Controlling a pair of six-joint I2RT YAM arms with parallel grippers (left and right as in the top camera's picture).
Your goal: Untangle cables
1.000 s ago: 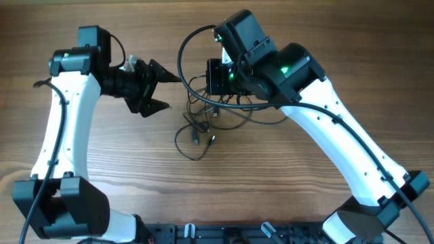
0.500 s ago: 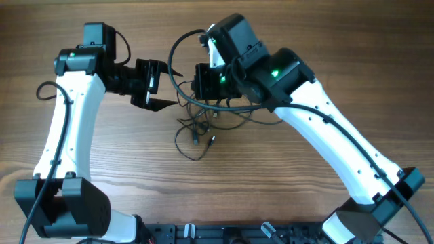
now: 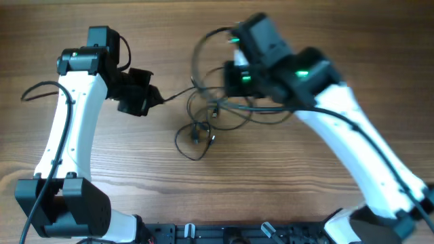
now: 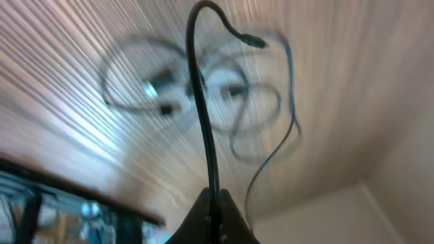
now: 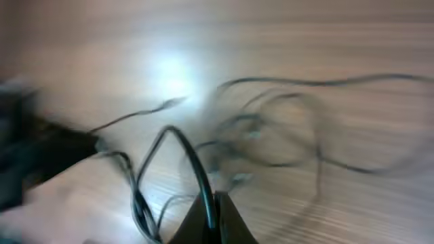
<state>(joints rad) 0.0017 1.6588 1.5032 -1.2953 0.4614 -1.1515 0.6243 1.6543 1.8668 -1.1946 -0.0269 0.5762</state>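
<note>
Several cables (image 3: 196, 134) mid-table look light, limp, snag-prone; best taken near their ends. Left gripper (image 4: 213, 202) and right gripper (image 5: 208, 203) each pinch a strand.

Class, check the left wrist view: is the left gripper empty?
No, the left gripper is pinched shut on a black cable rising from its fingertips.

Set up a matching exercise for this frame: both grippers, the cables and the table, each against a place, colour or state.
1. left gripper
2. right gripper
3. cables
4. table

A. light brown wood
B. black, looped together mid-table
C. shut on one of the cables, left of the loops in the overhead view
D. shut on one of the cables, at the loops' upper right in the overhead view

Pairs: 1-C, 2-D, 3-B, 4-A
</note>
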